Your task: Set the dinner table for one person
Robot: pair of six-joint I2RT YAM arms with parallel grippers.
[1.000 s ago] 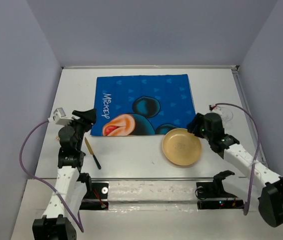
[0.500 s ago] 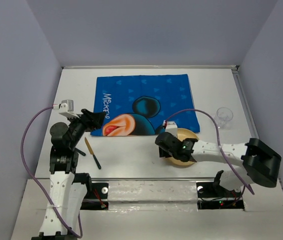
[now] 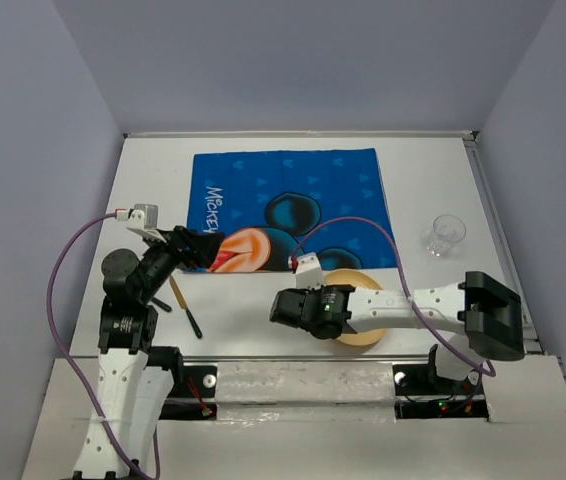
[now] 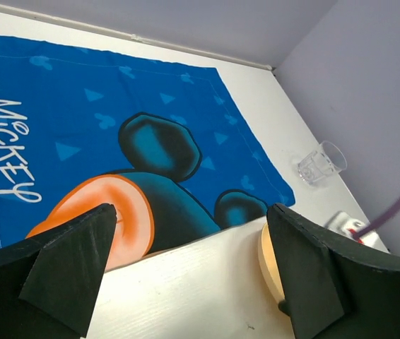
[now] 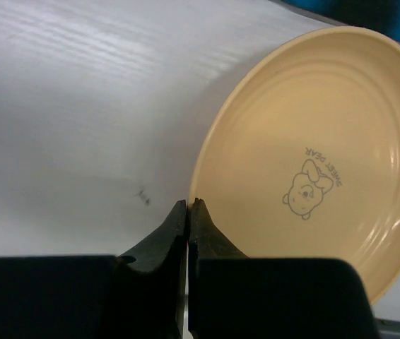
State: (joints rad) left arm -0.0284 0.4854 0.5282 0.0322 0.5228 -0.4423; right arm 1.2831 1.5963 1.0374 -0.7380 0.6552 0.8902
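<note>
Right gripper [image 3: 303, 312], top view: jaws pressed together, low over the white dinner table [image 3: 423, 180], with the yellow plate [image 3: 361, 336] just beside it. The left gripper [image 3: 198, 247] is spread above the corner of the Mickey mat [image 3: 293, 190]. A second earlier the right gripper stood at the plate's opposite side.

Left wrist view: fingers [image 4: 66, 261] wide apart, mat beneath, nothing held.

Right wrist view: shut fingertips [image 5: 177, 229] meet the plate's rim, pinching it between them. Recommend keeping the jaws shut on the rim and lifting.
</note>
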